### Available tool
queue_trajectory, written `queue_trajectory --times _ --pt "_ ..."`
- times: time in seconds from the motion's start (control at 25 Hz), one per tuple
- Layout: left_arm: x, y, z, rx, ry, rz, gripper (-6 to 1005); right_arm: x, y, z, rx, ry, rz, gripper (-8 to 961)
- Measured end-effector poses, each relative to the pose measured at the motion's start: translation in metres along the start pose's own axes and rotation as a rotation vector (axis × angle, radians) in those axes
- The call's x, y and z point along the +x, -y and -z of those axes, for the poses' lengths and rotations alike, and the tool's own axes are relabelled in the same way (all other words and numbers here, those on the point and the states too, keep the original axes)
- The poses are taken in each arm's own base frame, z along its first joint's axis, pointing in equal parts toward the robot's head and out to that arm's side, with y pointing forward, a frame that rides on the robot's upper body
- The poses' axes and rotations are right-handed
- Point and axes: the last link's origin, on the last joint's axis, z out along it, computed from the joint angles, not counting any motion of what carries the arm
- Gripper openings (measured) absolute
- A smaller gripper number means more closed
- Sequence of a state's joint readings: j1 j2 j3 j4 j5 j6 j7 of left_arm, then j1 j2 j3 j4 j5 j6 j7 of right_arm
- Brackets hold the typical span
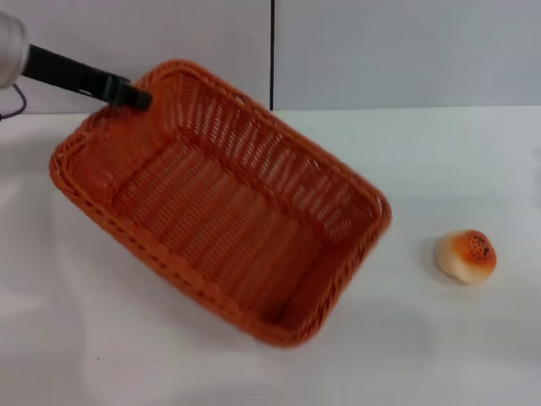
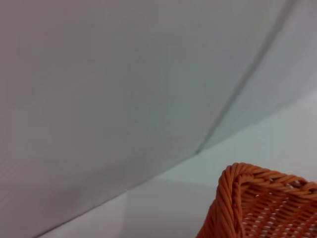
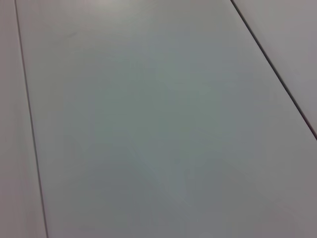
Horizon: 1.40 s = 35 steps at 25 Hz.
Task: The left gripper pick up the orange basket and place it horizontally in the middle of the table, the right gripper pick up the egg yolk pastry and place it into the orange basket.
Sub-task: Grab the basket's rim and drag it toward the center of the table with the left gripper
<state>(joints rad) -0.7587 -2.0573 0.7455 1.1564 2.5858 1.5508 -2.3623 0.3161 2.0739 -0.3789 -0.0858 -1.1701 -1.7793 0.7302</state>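
The orange basket lies diagonally across the white table, its open side up and its near corner pointing toward the front. My left gripper reaches in from the upper left and is shut on the braided rim at the basket's short left side. One corner of the basket also shows in the left wrist view. The egg yolk pastry sits alone on the table to the right of the basket, a short gap away. My right gripper is out of view.
A grey panelled wall with a dark vertical seam stands behind the table. The right wrist view shows only plain grey panels with thin seams.
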Motion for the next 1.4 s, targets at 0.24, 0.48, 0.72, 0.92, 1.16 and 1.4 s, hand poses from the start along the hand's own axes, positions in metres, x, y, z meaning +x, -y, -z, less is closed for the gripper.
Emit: queue_trajectory --times 0.24,0.48,0.72,0.92,1.16,1.4 --pt "-0.03 0.018 0.009 -0.029 -0.086 0.194 173 0.0 0.0 0.001 0.003 -0.002 0.0 32" --pt "-0.055 0.025 0.015 -0.067 -0.167 0.307 173 0.001 -0.002 0.0 -0.008 -0.007 -0.005 32" --pt "-0.088 0.03 0.023 -0.121 -0.269 0.434 174 0.003 -0.004 -0.005 -0.026 -0.013 -0.013 32" --pt "-0.1 0.031 0.025 -0.132 -0.286 0.468 174 0.007 -0.006 -0.01 -0.042 -0.03 -0.018 32" --pt "-0.119 0.025 0.023 -0.177 -0.3 0.515 174 0.01 -0.007 -0.015 -0.053 -0.044 -0.023 33" --pt "-0.149 0.016 0.02 -0.227 -0.366 0.615 175 0.012 -0.008 -0.016 -0.061 -0.058 -0.026 33"
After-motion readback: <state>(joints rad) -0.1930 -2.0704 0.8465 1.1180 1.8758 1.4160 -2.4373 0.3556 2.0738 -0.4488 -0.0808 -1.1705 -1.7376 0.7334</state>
